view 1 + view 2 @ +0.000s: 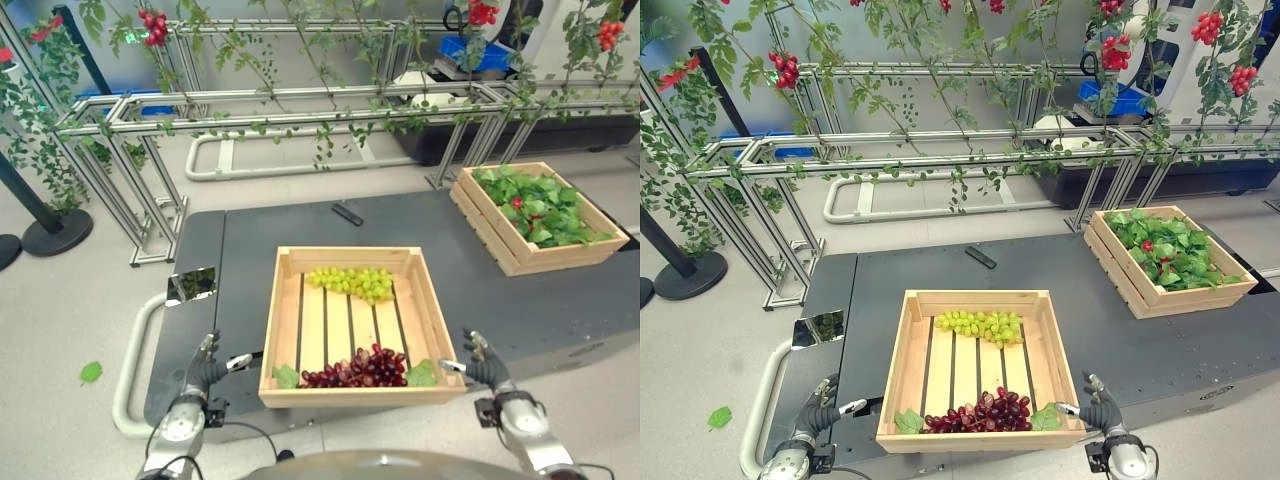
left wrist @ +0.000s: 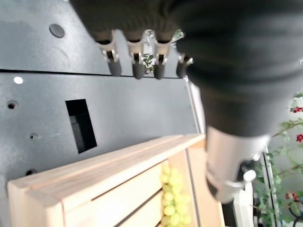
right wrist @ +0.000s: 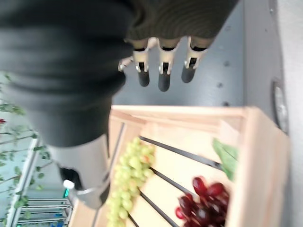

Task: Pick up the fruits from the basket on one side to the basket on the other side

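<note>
Left hand (image 1: 205,375), right hand (image 1: 483,370): dark ribbed covers, silver fingers (image 2: 135,59) with dark tips, silver-grey forearms.

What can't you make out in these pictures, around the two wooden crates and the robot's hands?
- Far crate: leaves cover its inside, so what fruit lies under them is hidden apart from a red spot.
- Small dark object on the table behind the near crate: too small to identify.
- Red grapes: the crate's front wall hides their lower edge in the eye views.
- Left hand and right hand: whether either touches the near crate is unclear.
</note>
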